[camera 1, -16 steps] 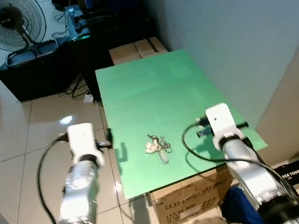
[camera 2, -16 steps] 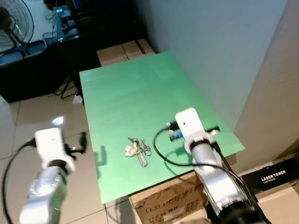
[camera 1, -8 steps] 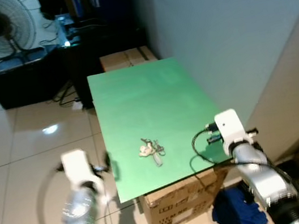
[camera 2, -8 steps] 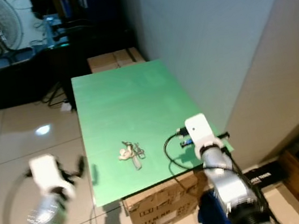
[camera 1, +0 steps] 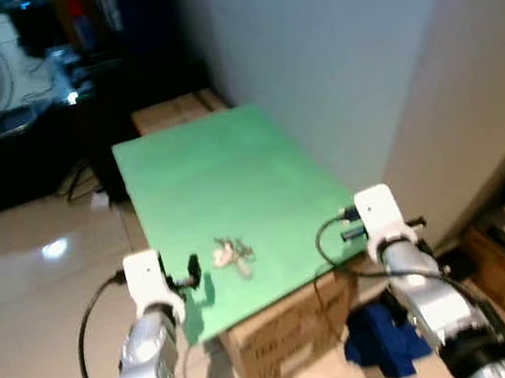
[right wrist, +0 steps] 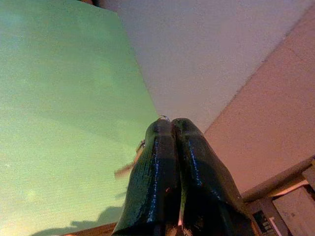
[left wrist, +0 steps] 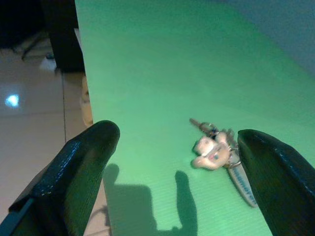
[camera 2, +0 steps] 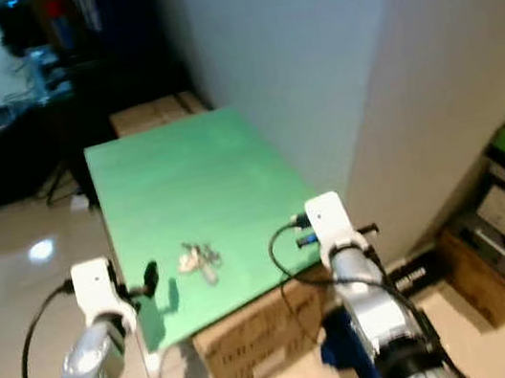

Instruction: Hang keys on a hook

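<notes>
left gripper [left wrist: 177, 147] nearer keys [left wrist: 219, 152] (no legible writing)

A green worktop [camera 1: 220, 170] rests on cardboard boxes [camera 1: 279, 345] over a tiled floor [camera 1: 26, 285]. Keys [camera 1: 232, 252] (with a pale charm and a strap) lie near its front edge, toward the left.

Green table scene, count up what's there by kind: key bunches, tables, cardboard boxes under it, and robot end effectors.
Bunch of keys: 1
Green table: 1
Cardboard box under the table's near edge: 1
End effectors: 2, left end effector open, right end effector shut
Total: 5
</notes>
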You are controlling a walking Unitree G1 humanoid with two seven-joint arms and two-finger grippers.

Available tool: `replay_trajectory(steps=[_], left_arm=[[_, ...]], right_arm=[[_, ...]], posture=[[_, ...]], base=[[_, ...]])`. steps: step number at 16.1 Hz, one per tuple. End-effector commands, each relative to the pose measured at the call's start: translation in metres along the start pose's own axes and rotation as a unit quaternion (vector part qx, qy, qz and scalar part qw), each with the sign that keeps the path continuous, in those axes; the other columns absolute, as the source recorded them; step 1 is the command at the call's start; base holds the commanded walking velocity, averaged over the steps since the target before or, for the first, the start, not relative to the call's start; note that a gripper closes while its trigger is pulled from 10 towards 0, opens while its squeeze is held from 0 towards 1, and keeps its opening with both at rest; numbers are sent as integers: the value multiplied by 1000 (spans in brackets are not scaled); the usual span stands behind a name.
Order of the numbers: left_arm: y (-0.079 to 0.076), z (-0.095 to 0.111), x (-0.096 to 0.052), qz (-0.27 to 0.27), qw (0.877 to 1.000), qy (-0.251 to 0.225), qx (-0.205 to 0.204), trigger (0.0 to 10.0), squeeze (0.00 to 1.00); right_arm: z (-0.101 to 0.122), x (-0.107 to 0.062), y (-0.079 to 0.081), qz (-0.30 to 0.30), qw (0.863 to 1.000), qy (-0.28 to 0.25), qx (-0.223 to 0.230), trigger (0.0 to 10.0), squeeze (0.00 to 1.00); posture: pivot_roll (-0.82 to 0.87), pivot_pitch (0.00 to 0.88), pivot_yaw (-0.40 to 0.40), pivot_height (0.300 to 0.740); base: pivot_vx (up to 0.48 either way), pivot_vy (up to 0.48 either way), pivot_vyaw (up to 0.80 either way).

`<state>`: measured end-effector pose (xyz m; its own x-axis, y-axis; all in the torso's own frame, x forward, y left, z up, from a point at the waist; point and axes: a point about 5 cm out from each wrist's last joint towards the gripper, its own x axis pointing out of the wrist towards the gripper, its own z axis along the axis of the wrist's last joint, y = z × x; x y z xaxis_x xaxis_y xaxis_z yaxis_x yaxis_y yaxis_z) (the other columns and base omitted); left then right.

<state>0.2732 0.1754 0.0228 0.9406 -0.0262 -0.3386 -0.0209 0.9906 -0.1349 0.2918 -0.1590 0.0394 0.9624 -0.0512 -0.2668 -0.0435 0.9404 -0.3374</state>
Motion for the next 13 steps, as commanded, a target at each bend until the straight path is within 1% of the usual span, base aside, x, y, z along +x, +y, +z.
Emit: replay_trajectory(steps=[1,7,10,13], left_arm=[[2,-1,-1,1,1000,3,3,10000,0],[1,13,7,-8,1000,-14,20,10000,0],[0,17,10,-10,1000,-17,25,10000,0],[0,19,10,-13,999,-22,19,10000,0]], right_arm=[[10,4,3,5,1000,-19,0,0,0],[9,5,14,12,1000,-19,17,0,0],[12,7,15,11,999,-23,23,0,0],[12,8,14,7,999,-23,26,0,0]], posture=[[-206,0,36,740],[-202,0,69,740],[-202,0,79,740],[-199,0,84,740]], base=[[0,0,0],[0,0,0],[0,0,0],[0,0,0]])
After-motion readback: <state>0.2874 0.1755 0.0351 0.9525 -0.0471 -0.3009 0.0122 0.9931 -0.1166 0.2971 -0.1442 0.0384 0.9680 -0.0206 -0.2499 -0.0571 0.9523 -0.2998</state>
